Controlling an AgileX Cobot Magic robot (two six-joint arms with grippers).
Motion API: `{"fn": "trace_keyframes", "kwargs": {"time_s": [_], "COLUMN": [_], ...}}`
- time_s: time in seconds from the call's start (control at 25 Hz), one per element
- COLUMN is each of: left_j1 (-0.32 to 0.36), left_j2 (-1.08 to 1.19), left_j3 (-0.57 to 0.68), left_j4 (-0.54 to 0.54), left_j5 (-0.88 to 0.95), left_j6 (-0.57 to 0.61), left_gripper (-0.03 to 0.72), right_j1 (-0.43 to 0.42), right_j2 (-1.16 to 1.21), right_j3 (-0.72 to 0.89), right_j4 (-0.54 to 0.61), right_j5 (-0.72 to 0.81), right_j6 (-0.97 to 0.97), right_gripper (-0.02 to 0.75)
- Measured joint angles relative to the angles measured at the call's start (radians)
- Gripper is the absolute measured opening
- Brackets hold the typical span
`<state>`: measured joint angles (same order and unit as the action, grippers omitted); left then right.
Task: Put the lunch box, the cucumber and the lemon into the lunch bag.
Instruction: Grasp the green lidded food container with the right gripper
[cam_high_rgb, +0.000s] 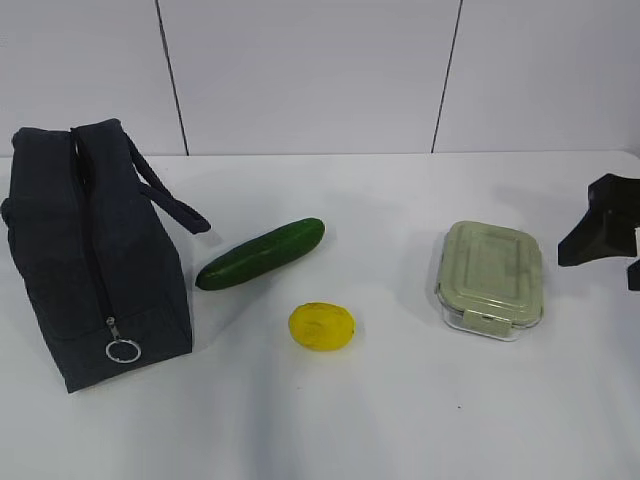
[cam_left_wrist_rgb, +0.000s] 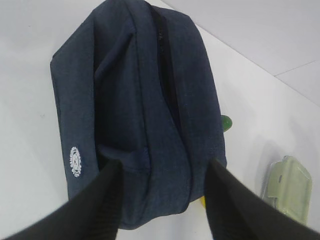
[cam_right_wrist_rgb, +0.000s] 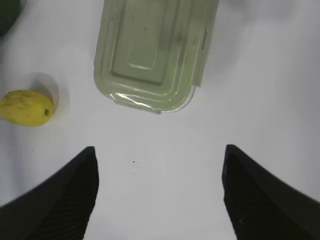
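Nothing is packed yet. The bag (cam_high_rgb: 95, 250) stands on the bench (cam_high_rgb: 400, 420) at 9 o'clock, its zipper open with the ring pull (cam_high_rgb: 122, 350) hanging low. The cucumber (cam_high_rgb: 260, 254) lies just right of it, the lemon (cam_high_rgb: 321, 326) near centre, the box (cam_high_rgb: 490, 277) at 3 o'clock. The left gripper (cam_left_wrist_rgb: 162, 200) hovers over the bag, jaws spread and empty; the right gripper (cam_right_wrist_rgb: 160, 195), jaws spread, hangs near the box. All three placements remain.

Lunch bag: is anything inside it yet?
Cannot see inside: the lunch bag has its zipper run open down to the ring pull, but the gap is dark. The cucumber, lemon and lunch box all lie outside on the table.
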<state>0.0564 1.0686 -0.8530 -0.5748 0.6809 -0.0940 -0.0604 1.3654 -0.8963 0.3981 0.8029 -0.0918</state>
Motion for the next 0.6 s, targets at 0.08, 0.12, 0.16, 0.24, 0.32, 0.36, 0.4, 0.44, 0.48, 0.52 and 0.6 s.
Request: {"fn": "trace_keyframes", "kwargs": {"time_s": [0.08, 0.12, 0.16, 0.24, 0.32, 0.36, 0.4, 0.44, 0.48, 0.52, 0.6], "left_j1": [0.000, 0.000, 0.000, 0.000, 0.000, 0.000, 0.000, 0.000, 0.000, 0.000, 0.000], "left_j2": [0.000, 0.000, 0.000, 0.000, 0.000, 0.000, 0.000, 0.000, 0.000, 0.000, 0.000], "left_j3": [0.000, 0.000, 0.000, 0.000, 0.000, 0.000, 0.000, 0.000, 0.000, 0.000, 0.000], "left_j4": [0.002, 0.001, 0.001, 0.001, 0.002, 0.004, 0.004, 0.007, 0.008, 0.008, 0.013], "left_j5": [-0.006, -0.007, -0.009, -0.010, -0.014, -0.014, -0.014, -0.014, -0.014, -0.014, -0.014], "left_j6": [0.000, 0.000, 0.000, 0.000, 0.000, 0.000, 0.000, 0.000, 0.000, 0.000, 0.002], "left_gripper": [0.384, 0.384, 0.384, 0.384, 0.384, 0.384, 0.384, 0.384, 0.384, 0.384, 0.384], "right_j1": [-0.043, -0.062, -0.084, -0.125, -0.157, -0.173, -0.185, -0.198, -0.209, -0.220, -0.231], "right_j2": [0.027, 0.037, 0.049, 0.072, 0.102, 0.119, 0.133, 0.150, 0.167, 0.181, 0.218], "right_j3": [0.000, 0.000, 0.000, 0.000, -0.002, -0.004, -0.006, -0.008, -0.008, -0.010, -0.010], "right_j4": [0.088, 0.131, 0.165, 0.241, 0.302, 0.334, 0.363, 0.399, 0.433, 0.462, 0.494], "right_j5": [0.000, 0.000, 0.000, 0.005, 0.020, 0.028, 0.032, 0.037, 0.042, 0.046, 0.053], "right_j6": [-0.070, -0.110, -0.150, -0.220, -0.293, -0.326, -0.365, -0.406, -0.438, -0.472, -0.530], "right_gripper": [0.580, 0.580, 0.580, 0.580, 0.580, 0.580, 0.580, 0.580, 0.579, 0.579, 0.579]}}
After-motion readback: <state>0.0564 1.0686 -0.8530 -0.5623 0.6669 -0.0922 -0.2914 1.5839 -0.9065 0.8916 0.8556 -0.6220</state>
